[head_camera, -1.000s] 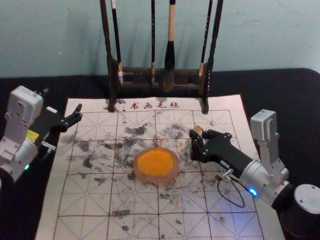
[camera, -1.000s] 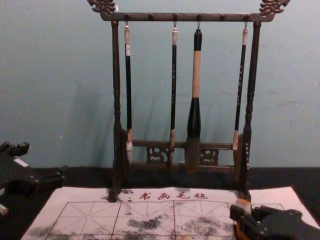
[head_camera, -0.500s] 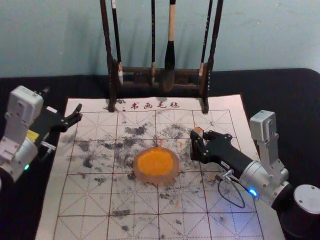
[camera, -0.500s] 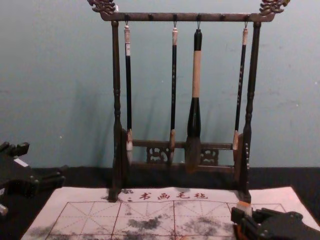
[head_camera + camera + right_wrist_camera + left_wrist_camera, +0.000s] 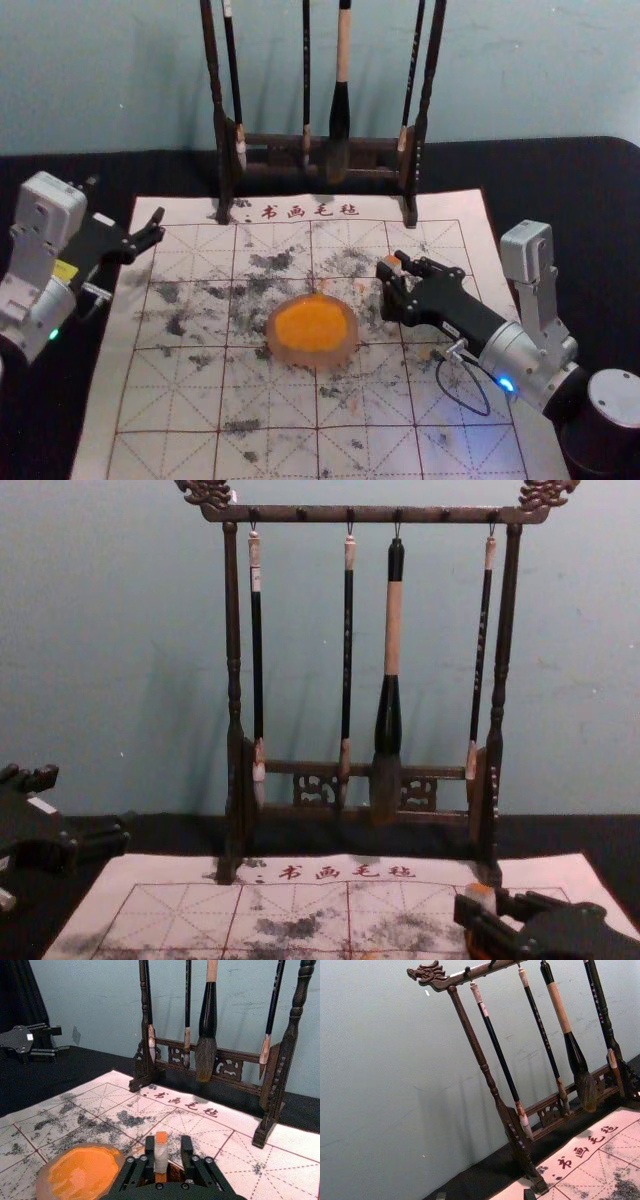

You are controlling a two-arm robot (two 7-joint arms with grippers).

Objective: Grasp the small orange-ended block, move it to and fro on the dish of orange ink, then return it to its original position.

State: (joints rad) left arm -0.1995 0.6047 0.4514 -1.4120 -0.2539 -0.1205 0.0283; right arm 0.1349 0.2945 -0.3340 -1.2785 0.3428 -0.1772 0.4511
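The pale mat (image 5: 120,330) bears red characters 书画毛毡 (image 5: 310,212) along one edge.

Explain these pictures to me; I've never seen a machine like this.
This is a robot with two arms. One camera looks down from its head, one looks forward from its chest, and one sits on each wrist.

A gridded calligraphy mat lies on a black surface, with a dish of orange ink on it. Behind, four brushes hang from a dark rack.

The right gripper is over the mat, beside the dish. The small orange-ended block is between its fingers, but the right wrist view shows a gap on one side, so it does not look clamped. The left gripper is off at the left, open and holding nothing.
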